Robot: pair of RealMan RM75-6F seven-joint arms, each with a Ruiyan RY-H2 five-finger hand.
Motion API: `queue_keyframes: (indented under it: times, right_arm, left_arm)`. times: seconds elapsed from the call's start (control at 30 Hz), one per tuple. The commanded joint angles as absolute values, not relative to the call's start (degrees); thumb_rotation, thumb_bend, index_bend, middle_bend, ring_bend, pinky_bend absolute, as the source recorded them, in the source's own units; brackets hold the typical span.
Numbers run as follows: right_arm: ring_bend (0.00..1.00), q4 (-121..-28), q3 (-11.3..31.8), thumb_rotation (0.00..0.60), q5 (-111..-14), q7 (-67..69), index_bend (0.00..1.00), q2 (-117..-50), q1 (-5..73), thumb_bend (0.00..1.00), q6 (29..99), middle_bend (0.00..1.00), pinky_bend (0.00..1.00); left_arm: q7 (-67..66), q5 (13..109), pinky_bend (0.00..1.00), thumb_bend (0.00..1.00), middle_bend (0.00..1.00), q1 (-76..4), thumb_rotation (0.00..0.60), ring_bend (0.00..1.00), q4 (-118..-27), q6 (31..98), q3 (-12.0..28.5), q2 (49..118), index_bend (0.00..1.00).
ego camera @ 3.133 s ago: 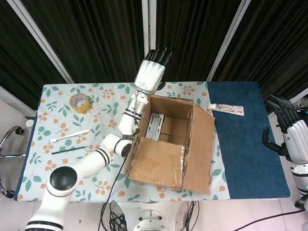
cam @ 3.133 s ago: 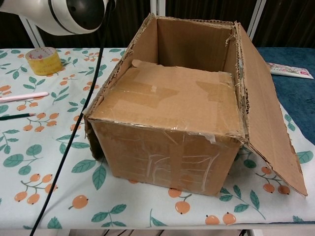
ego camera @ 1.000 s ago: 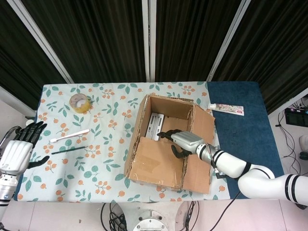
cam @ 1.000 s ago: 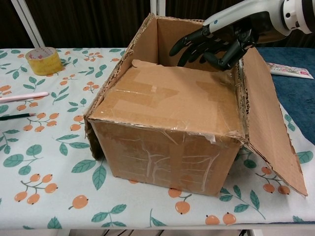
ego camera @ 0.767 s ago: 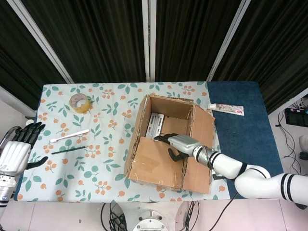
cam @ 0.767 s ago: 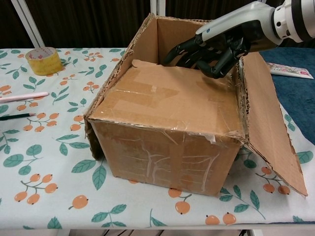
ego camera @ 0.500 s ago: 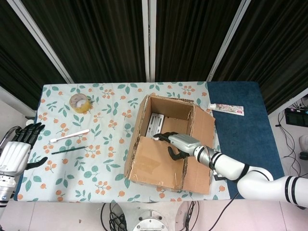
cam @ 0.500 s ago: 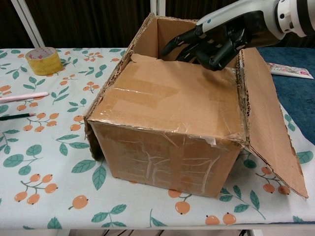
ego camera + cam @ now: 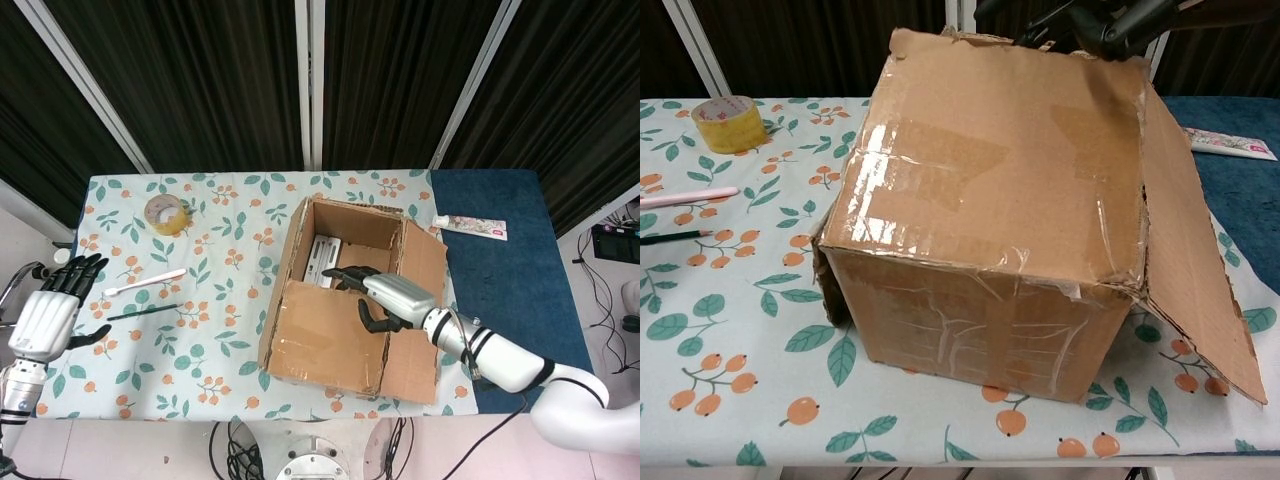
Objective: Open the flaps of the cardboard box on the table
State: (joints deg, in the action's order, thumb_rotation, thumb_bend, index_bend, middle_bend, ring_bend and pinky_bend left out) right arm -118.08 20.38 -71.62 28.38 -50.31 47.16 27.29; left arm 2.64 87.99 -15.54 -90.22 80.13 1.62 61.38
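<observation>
The cardboard box (image 9: 345, 335) stands mid-table on the floral cloth. My right hand (image 9: 388, 296) reaches in from the right and grips the far edge of the near flap (image 9: 325, 335), fingers hooked under it and thumb on top. In the chest view this taped flap (image 9: 990, 170) is tilted steeply up and hides the box's inside, with the right hand's dark fingers (image 9: 1095, 20) at its top edge. The right flap (image 9: 1190, 250) hangs outward. My left hand (image 9: 47, 315) hovers open beyond the table's left edge, holding nothing.
A white power strip lies inside the box. A yellow tape roll (image 9: 165, 213) sits at the back left, with a white stick (image 9: 145, 283) and a pencil (image 9: 145, 312) nearer. A toothpaste tube (image 9: 470, 227) lies on the blue cloth (image 9: 520, 300) at right.
The right hand has lifted the near flap from lying flat over the box to tilted steeply up. The left hand has moved down and far to the left.
</observation>
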Motion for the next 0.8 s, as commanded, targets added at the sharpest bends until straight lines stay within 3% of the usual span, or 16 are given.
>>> queue_keyframes:
  times: [0.03,0.4,0.8]
  right_arm:
    - [0.00,-121.51,22.48,0.600,-80.75,36.22,0.00,-46.31,42.34,0.85,31.27,0.26,0.00]
    - [0.00,-122.69,17.23,0.600,-104.56,58.83,0.00,-38.29,39.37,0.85,44.52,0.26,0.00]
    - [0.00,-120.96,9.24,0.600,-117.31,69.72,0.00,-34.62,42.21,0.84,54.23,0.27,0.00]
  left_arm:
    - [1.87,88.14,0.18,0.15,0.07,-15.68,0.600,0.06,-90.91,79.99,1.82,61.40,0.05]
    - [-1.55,88.54,0.18,0.16,0.07,-16.12,0.600,0.06,-93.95,79.38,2.31,61.15,0.05]
    - [-2.77,88.94,0.18,0.16,0.07,-16.19,0.600,0.06,-95.00,78.48,2.01,61.18,0.05]
